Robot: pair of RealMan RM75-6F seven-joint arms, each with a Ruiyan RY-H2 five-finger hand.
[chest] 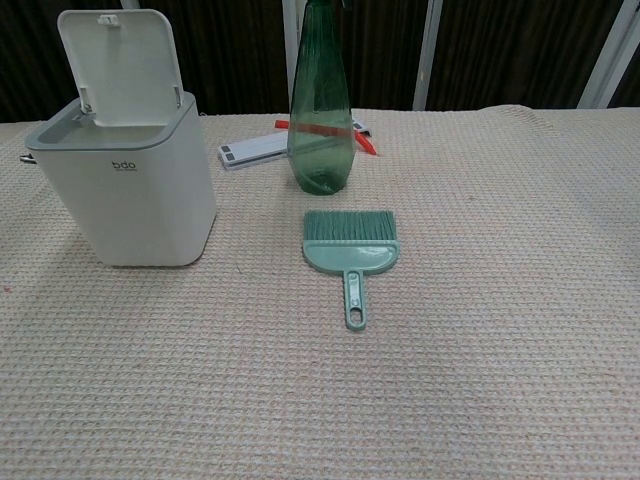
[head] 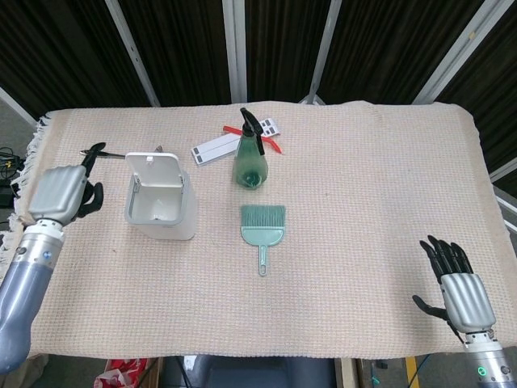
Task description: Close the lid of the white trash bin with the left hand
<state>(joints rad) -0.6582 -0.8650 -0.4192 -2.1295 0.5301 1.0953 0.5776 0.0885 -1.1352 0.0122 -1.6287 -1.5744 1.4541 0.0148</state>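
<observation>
The white trash bin (head: 161, 208) (chest: 130, 185) stands left of the table's middle, its lid (head: 159, 170) (chest: 121, 66) tipped up and open. My left hand (head: 65, 192) hovers to the left of the bin, apart from it, fingers partly curled and holding nothing. My right hand (head: 460, 287) stays at the front right corner, fingers spread and empty. Neither hand shows in the chest view.
A green spray bottle (head: 250, 155) (chest: 320, 100) stands right of the bin, a small green brush (head: 263, 229) (chest: 351, 250) in front of it. White and red cards (head: 222, 145) lie behind. A dark pen-like tool (head: 101, 153) lies behind my left hand.
</observation>
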